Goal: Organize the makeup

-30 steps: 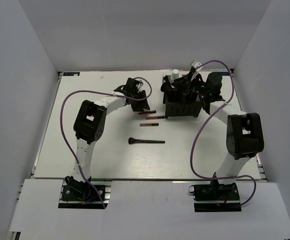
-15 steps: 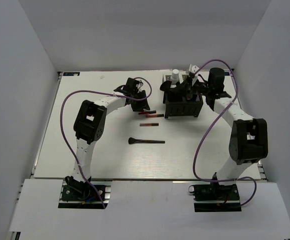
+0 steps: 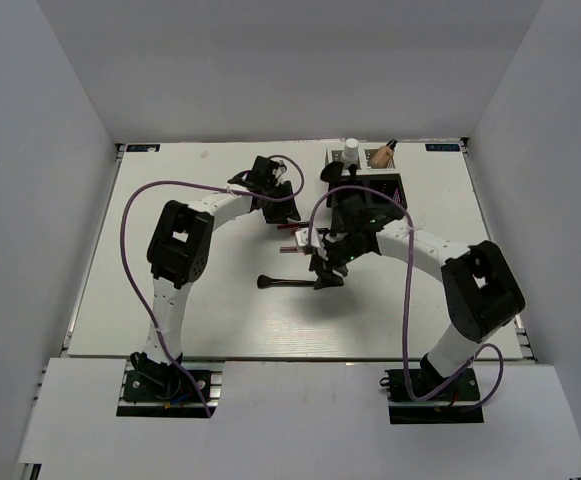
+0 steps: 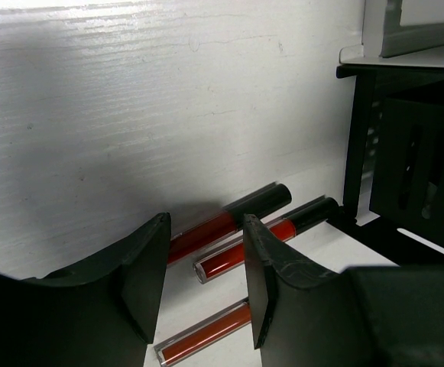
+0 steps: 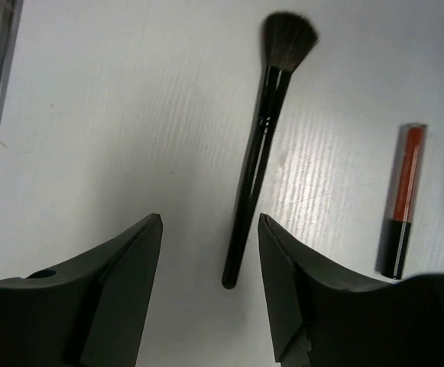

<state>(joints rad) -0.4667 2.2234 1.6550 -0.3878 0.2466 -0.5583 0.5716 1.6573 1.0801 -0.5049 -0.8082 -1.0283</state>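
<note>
Looking down on the white table (image 3: 220, 325), I have both arms reaching toward its middle. The black mesh box (image 3: 375, 195) sits far and right of centre. At its far edge a white-capped bottle (image 3: 351, 153) stands upright, and a tan bottle (image 3: 381, 156) leans tilted just to its right. I cannot tell which compartments hold them.

My right gripper (image 3: 325, 270) hangs on the near side of the box. Its wrist camera shows the jaws spread wide with nothing held. The black brush (image 5: 256, 145) lies flat on the table below, bristles pointing away from the fingers. Its handle tip falls within the gap as that camera sees it. From overhead, the bristles are at the left end.

My left gripper (image 3: 275, 203) hovers left of the box, jaws likewise apart and empty. Under it three red tubes (image 4: 233, 218) lie side by side on the table. The two black caps that show point toward the box, one just beside its base. One of the red tubes also shows at the right of the right wrist view, apart from the brush.
</note>
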